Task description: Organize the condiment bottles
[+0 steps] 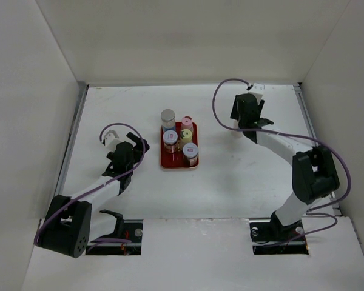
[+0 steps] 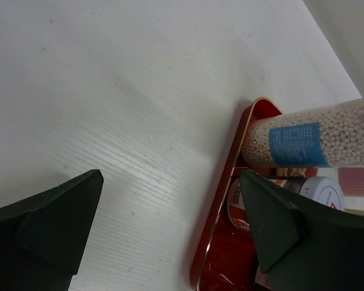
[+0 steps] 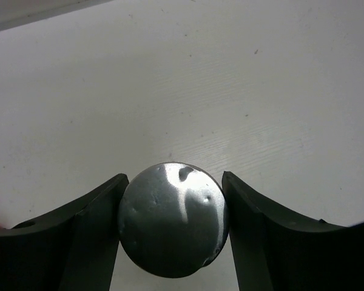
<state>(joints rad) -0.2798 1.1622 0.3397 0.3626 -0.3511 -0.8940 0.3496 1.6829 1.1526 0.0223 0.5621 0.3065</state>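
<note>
Currently held: silver-capped bottle (image 3: 173,227), upright, well right of tray (image 1: 170,161).
Right fingers (image 3: 79,242): clamped on either side of its cap.
Left fingers (image 2: 54,224): spread, empty, beside tray's left rim.
Tray contents: five bottles (image 1: 170,138), crowded together.

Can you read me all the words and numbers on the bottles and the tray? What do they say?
No text here is clear enough to read.
Blue label on the bead-filled bottle: white print, too small and blurred.
White lid next to it: red marks, unreadable.
Front lid on the tray, top view: red marks, too small.
Silver-capped bottle: no writing on its cap.
Red tray: no writing visible.
</note>
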